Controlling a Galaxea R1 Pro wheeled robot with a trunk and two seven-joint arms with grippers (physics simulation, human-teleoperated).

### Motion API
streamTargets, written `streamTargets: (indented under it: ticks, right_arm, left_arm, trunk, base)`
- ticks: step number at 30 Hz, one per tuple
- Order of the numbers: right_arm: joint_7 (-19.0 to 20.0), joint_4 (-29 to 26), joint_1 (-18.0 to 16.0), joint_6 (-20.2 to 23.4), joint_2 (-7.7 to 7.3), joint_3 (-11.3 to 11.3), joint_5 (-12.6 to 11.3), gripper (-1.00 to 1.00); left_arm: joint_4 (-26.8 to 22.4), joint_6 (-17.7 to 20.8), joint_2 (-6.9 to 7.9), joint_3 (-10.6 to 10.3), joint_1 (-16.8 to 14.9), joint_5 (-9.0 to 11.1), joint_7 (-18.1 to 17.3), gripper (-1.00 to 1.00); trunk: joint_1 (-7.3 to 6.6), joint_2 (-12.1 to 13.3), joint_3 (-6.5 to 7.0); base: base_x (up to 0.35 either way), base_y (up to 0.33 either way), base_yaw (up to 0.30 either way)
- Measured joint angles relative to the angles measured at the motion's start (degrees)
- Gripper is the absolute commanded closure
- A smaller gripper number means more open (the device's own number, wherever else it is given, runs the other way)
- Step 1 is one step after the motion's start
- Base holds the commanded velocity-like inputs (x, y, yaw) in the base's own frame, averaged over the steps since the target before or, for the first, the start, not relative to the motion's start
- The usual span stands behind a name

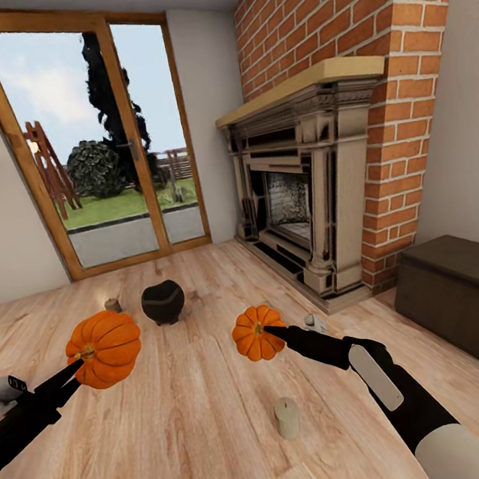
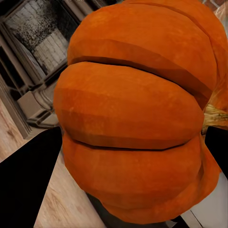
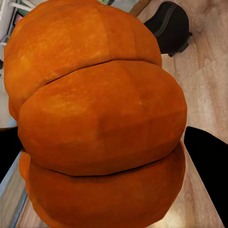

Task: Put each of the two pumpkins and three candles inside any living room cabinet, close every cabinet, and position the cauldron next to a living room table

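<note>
I see the brick fireplace [image 1: 304, 206] and glass doors [image 1: 101, 145] ahead; the dark cabinet [image 1: 465, 296] stands at the right. On the plank floor [image 1: 193, 432] are the cauldron [image 1: 163, 302] and candles [image 1: 287, 417]. My left claw [image 1: 78, 371] is clamped on one pumpkin [image 1: 104, 348], my right claw [image 1: 274, 334] on the other pumpkin [image 1: 257, 333]. I think I should turn slowly to the cabinet, keeping both grips firm.
</note>
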Motion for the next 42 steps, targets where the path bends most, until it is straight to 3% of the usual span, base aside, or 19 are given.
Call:
streamTargets:
  ticks: [36,42]
  right_arm:
    - [0.0,1.4,0.0,0.0,0.02,0.1,0.2,1.0]
    - [0.0,1.4,0.0,0.0,0.01,0.1,0.3,1.0]
  left_arm:
    - [0.0,0.0,0.0,0.0,0.0,0.0,0.0,1.0]
    - [0.0,-0.2,0.0,0.0,0.0,-0.3,0.0,1.0]
  trunk:
    - [-0.93,0.5,4.62]
    - [-0.95,0.5,4.28]
  base:
    - [0.0,0.0,0.0]
    - [0.0,0.0,0.0]
